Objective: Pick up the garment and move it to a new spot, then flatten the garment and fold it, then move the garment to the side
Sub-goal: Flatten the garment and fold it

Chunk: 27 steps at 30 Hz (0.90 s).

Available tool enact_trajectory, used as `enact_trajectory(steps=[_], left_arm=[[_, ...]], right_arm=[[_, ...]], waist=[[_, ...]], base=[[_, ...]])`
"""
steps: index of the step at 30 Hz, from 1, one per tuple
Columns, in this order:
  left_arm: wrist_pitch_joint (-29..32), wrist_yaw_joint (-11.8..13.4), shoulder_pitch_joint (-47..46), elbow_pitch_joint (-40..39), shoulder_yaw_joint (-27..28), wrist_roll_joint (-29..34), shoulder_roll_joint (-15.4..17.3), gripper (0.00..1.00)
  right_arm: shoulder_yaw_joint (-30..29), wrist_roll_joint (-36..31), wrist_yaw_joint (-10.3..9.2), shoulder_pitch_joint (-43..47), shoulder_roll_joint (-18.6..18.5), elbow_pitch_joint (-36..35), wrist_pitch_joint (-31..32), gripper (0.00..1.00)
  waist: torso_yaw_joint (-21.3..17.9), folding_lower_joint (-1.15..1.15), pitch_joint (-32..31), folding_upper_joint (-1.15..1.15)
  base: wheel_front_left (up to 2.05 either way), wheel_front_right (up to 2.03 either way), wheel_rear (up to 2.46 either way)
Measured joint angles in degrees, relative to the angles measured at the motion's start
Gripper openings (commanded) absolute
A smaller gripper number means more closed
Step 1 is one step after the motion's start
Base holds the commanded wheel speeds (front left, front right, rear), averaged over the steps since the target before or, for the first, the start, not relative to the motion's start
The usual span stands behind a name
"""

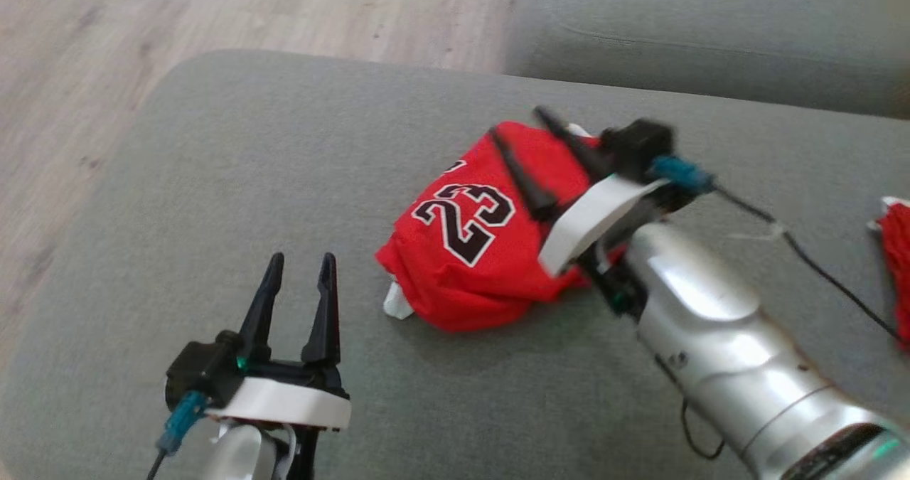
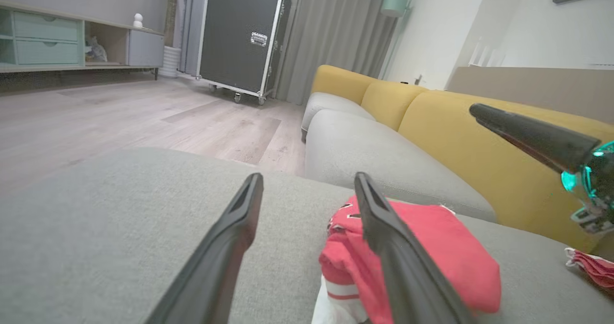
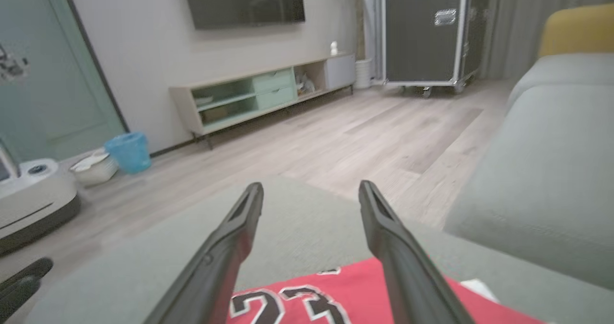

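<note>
The garment [image 1: 466,252] is a red jersey with a black and white "23", lying bunched on the grey cushion [image 1: 234,181]. My right gripper [image 1: 515,126] hovers over its far right part, open, with nothing between the fingers. In the right wrist view the open right gripper [image 3: 311,185] points past the garment [image 3: 307,302] beneath it. My left gripper [image 1: 302,259] stands open near the cushion's front left, apart from the garment. Seen from the left wrist, the left gripper [image 2: 308,176] is open and the garment [image 2: 431,247] lies behind its right finger.
A second red cloth [image 1: 897,242] lies at the cushion's right edge. A grey sofa seat [image 1: 711,32] with yellow backrests [image 2: 479,141] sits beyond the cushion. Wooden floor [image 1: 85,75] borders the cushion's left and far sides. A black cable [image 1: 817,267] trails from my right wrist.
</note>
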Motion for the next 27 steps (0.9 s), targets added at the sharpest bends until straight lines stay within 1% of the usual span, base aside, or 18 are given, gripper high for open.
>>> enact_trajectory(steps=[4, 7, 11, 14, 16, 18, 22, 27], left_arm=[[0.00, 0.00, 0.08, -1.24, 0.60, 0.01, -0.01, 1.00], [0.00, 0.00, 0.19, -2.05, 1.21, 0.02, -0.02, 1.00], [0.00, 0.01, 0.25, -2.50, 1.58, 0.02, -0.04, 1.00], [0.00, 0.00, 0.49, -2.59, 1.59, 0.02, -0.05, 1.00], [0.00, 0.00, 0.49, -2.61, 1.56, 0.02, -0.05, 1.00], [0.00, 0.00, 0.48, -2.61, 1.44, 0.02, -0.07, 1.00], [0.00, 0.00, 0.36, -2.59, 0.82, 0.02, -0.08, 1.00], [0.00, 0.00, 0.23, -2.44, 0.05, 0.02, -0.08, 1.00]], right_arm=[[-9.07, -4.31, 0.00, -0.08, -1.49, 1.62, -2.12, 1.00], [-17.24, -8.39, 0.00, 2.23, -3.27, 0.90, -2.38, 1.00], [-28.74, -13.43, 0.00, 11.39, -3.25, -4.77, -2.53, 1.00], [-34.73, -16.31, 0.00, 20.08, -1.81, -8.61, -2.53, 1.00], [-37.00, -18.02, 0.00, 24.50, -0.69, -10.37, -2.52, 1.00], [-38.11, -19.13, 0.00, 26.94, 0.04, -11.70, -2.52, 1.00], [-39.53, -20.72, 0.00, 27.16, 0.40, -13.94, -2.52, 1.00], [-39.33, -20.91, 0.00, 26.42, 0.41, -13.28, -0.34, 1.00]], waist=[[-2.68, 0.00, -0.46, 0.00], [-4.58, 0.00, -0.77, 0.00], [-6.74, 0.00, -0.86, 0.00], [-7.72, 0.00, -0.70, 0.00], [-7.94, 0.00, -0.35, 0.00], [-7.90, 0.00, 0.05, 0.00], [-7.06, 0.00, 0.93, 0.00], [-5.20, 0.00, 2.28, 0.00]], base=[[0.00, 0.00, 0.00], [0.00, 0.00, 0.00], [0.00, 0.00, 0.00], [0.00, 0.00, 0.00], [0.00, 0.00, 0.00], [0.00, 0.00, 0.00], [0.00, 0.00, 0.00], [0.00, 0.00, 0.00]])
